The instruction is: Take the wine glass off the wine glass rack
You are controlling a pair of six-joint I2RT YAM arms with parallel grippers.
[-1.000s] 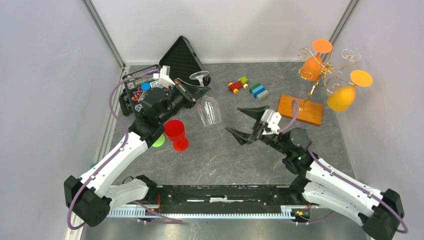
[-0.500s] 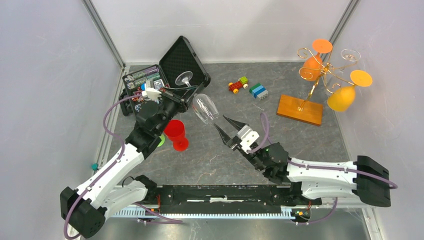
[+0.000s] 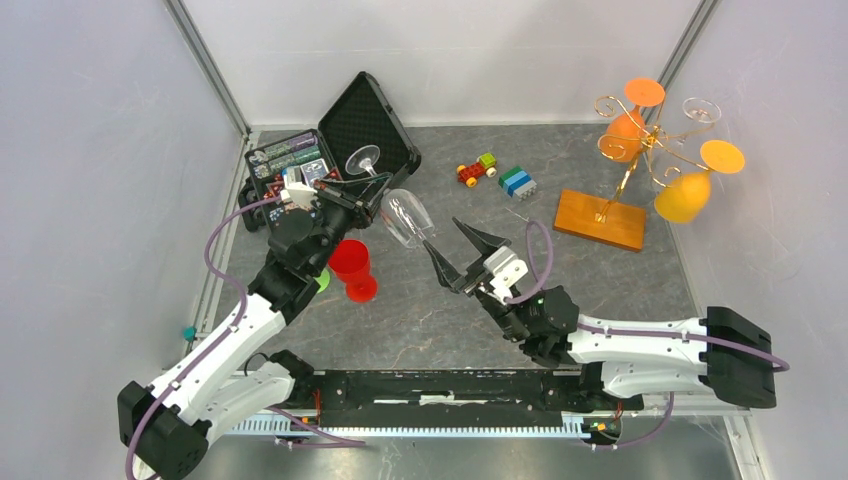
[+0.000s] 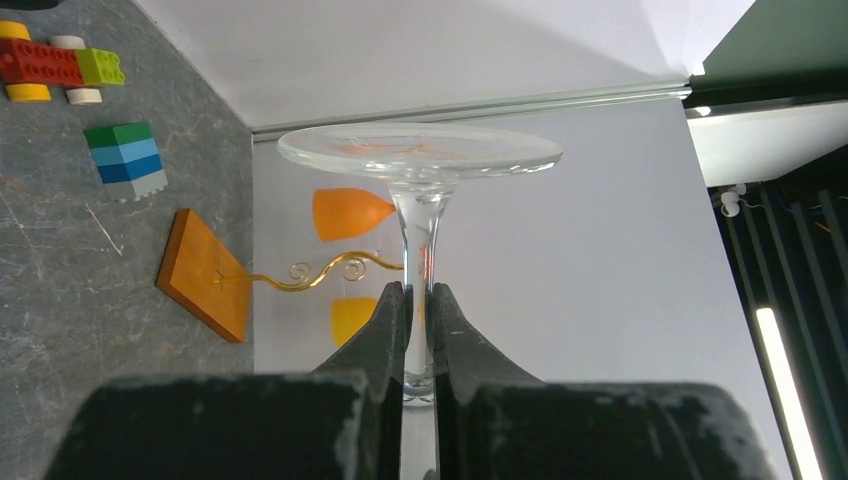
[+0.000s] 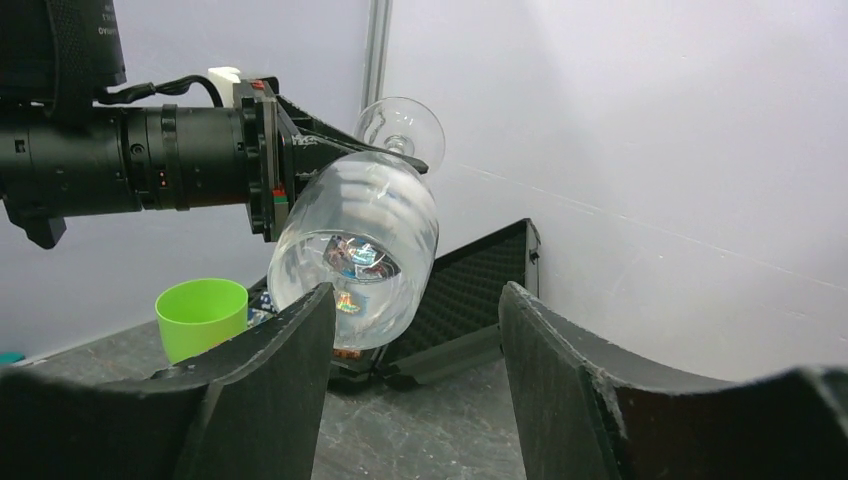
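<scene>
**Left hand**: jaws closed on the stem of a clear wine glass. The wrist view shows the stem pinched between both fingers, with the foot of the glass beyond them. The glass is held in the air, clear of the table and tilted, with its bowl pointing to about 4 o'clock.

**Right hand**: jaws spread wide and holding nothing. It sits at 4 o'clock of the bowl, fingertips level with the rim. Whether they touch the glass cannot be told.

**Location of the glass:** just left of the table's middle. A red cup is near at 8 o'clock and an open black case at 11 o'clock.

**Rack**: at 3 o'clock of the held glass and well apart from it, near the table's right edge. Two orange glasses and one clear one hang on it.

**Progress, as judged:** the held glass is off the rack, so the removal looks done. What appears to be left is passing it to the right hand or setting it down.
</scene>
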